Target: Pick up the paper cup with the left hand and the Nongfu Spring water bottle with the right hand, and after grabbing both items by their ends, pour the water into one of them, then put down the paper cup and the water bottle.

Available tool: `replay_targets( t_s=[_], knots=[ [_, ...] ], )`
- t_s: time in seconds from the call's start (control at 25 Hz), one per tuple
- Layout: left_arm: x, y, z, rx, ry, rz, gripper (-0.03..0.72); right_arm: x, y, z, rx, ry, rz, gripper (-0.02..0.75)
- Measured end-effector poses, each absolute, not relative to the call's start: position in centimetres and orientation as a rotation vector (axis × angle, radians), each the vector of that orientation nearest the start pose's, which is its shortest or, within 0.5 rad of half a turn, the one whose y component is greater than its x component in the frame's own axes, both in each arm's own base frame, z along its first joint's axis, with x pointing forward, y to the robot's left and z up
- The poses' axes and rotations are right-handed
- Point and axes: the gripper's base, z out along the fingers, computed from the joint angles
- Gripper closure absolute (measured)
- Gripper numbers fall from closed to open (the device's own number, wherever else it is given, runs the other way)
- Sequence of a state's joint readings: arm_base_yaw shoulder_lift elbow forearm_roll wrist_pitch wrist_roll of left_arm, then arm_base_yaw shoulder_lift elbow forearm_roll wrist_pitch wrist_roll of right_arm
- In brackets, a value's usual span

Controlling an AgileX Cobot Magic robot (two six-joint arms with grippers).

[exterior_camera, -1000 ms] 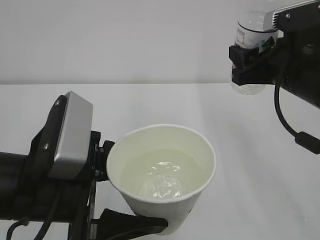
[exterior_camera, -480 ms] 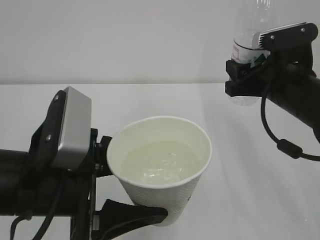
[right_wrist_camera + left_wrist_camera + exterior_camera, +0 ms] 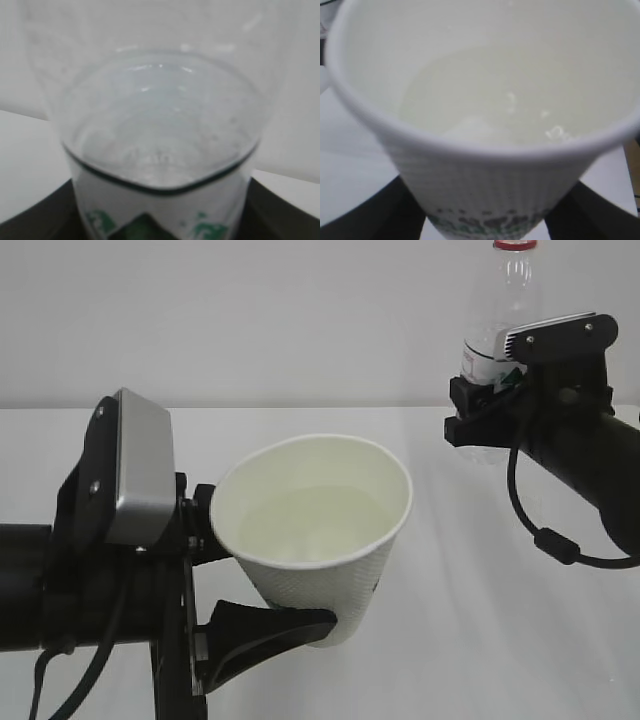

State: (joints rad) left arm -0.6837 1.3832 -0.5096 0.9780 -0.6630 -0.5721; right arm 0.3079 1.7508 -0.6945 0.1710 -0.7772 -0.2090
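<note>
Two arms show above the white bench point(image 3: 480, 640), one on each side. On the left, the left hand point(image 3: 110, 570) reaches in from the frame edge, a silver-grey block on top of it. Its gripper point(image 3: 265, 585) has its jaws spread partway and closed around the lower body of the paper cup point(image 3: 330, 570), one black finger point(image 3: 262, 628) curving under the cup's near side. The cup is held clear of the bench, tilted a little, its rolled rim toward the camera. The water point(image 3: 310, 525) lies pale and calm inside it, filling the lower part. In the left wrist view the cup point(image 3: 485, 190) fills the frame, its green print at the bottom edge and dark fingers on either side. On the right, well apart from the cup, the right hand point(image 3: 570, 430) has its gripper point(image 3: 478, 412) closed on the lower part of the Nongfu Spring water bottle point(image 3: 512, 300). The bottle stands upright, a red ring around its neck, held above the bench. The right wrist view shows the bottle's clear body point(image 3: 160, 130) between the black jaws.
</note>
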Motion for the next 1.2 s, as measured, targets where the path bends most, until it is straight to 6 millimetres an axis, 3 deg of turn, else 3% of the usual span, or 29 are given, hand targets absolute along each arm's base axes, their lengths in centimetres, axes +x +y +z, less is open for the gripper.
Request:
replay_targets(
  t_s=[0.28, 0.8, 1.2],
  knots=[
    [17.1, -19.4, 21.9, 1.170, 1.520, -0.730, 0.200, 32.8, 9.2, 17.0, -0.248, 1.739, 0.041, 0.269],
    [19.0, -20.4, 19.1, 1.039, 1.565, -0.756, 0.200, 33.5, 9.1, 14.5, -0.237, 1.698, 0.011, 0.269],
    [19.6, -20.2, 19.4, 0.970, 1.547, -0.721, 0.200, 33.8, 9.1, 13.7, -0.231, 1.693, -0.002, 0.269]
  ],
)
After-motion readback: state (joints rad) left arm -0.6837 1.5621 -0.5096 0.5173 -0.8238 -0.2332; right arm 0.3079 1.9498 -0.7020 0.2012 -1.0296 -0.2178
